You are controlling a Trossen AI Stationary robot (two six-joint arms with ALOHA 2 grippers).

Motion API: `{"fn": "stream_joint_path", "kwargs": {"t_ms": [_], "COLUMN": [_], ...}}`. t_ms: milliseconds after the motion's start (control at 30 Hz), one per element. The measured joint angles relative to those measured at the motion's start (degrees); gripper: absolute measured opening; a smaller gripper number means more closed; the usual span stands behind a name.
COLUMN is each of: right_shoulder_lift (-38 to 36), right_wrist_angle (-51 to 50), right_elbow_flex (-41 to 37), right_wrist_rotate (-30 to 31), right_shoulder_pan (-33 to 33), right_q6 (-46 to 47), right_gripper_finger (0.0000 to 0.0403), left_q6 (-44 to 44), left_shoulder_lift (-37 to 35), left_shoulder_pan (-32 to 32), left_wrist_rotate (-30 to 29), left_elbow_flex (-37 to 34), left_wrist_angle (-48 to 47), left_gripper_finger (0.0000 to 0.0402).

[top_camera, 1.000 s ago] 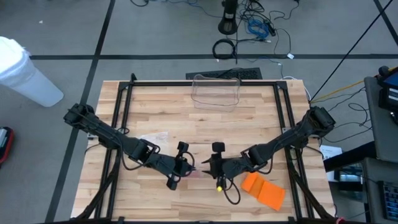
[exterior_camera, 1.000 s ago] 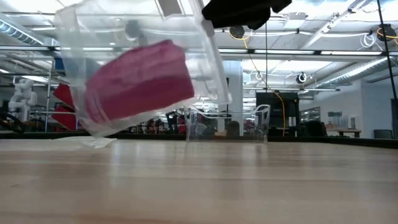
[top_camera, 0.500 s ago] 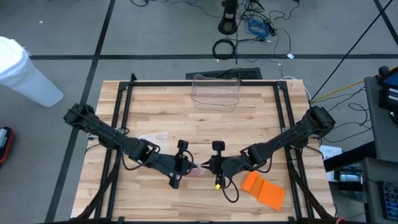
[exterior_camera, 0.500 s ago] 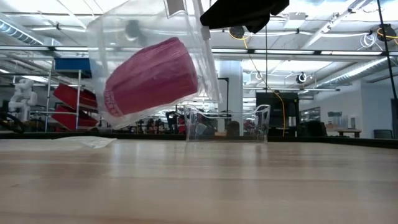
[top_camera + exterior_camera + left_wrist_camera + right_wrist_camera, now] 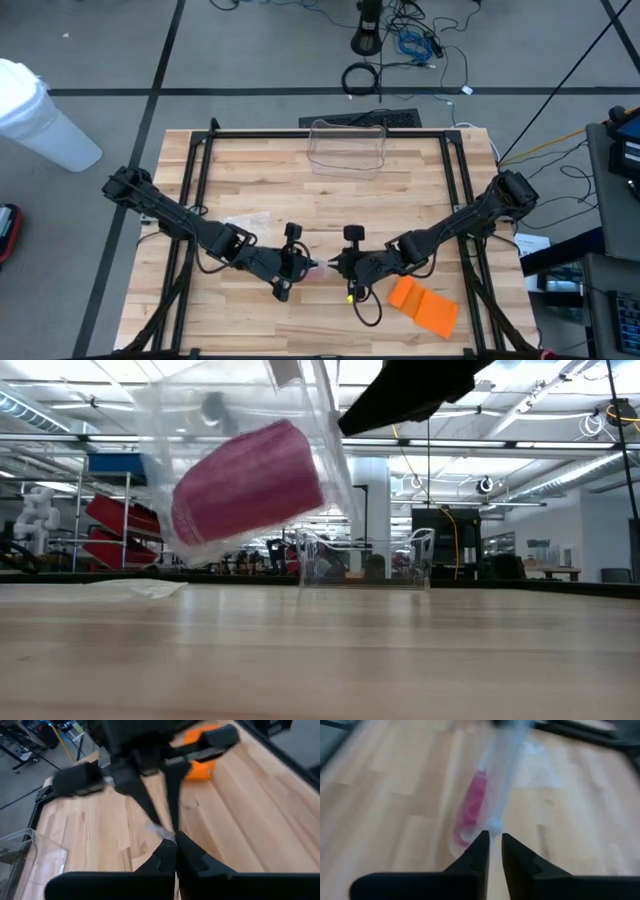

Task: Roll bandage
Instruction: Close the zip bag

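Left gripper [image 5: 312, 267] is parked at table centre, front half, jaws pressed together on one edge of the clear wrapper [image 5: 330, 455]; in the left wrist view the fingers [image 5: 167, 857] are seen closed with a thin scrap of film at their tips. Judged purpose: wrapper is anchored from that side so it can be pulled open against a fixed hold.

Pink bandage roll [image 5: 245, 480] is carried inside the wrapper, held clear of the table between the two grippers, tilted, one end angled down. It is not rolled out or free yet; it is still bagged. In the right wrist view the roll [image 5: 472, 807] is seen through the film, hanging just past the fingertips.

Right gripper [image 5: 336, 266] is set directly opposite the left, tips near touching. Its fingers [image 5: 512, 857] are nearly together, with a fold of wrapper film at the narrow gap; a pinch on the film is judged likely, firm hold not confirmed. Judged reason for the facing pose: wrapper to be torn or spread between two grips, so the task is judged to be at its unwrapping stage.

Further right, an orange object [image 5: 424, 304] lies on the wood table [image 5: 250, 170], untouched. A clear container [image 5: 347, 147] stands at the far edge, well apart from the work.
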Motion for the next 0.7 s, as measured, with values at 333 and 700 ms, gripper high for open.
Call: {"fn": "stream_joint_path", "kwargs": {"t_ms": [333, 700], "right_shoulder_lift": [0.17, 3.34], "right_wrist_angle": [1.25, 6.49], "right_elbow_flex": [0.02, 0.02], "right_wrist_rotate": [-0.06, -0.69], "right_shoulder_pan": [0.35, -1.9], "right_q6": [-0.84, -2.94], "right_gripper_finger": [0.0138, 0.016], "left_q6": [1.07, 1.09], "left_shoulder_lift": [0.01, 0.01], "left_shoulder_pan": [-0.2, -0.2], "left_wrist_rotate": [0.02, 0.02], "left_elbow_flex": [0.0, 0.0], "left_wrist_angle": [-2.84, -2.68], "left_gripper_finger": [0.0, 0.0]}}
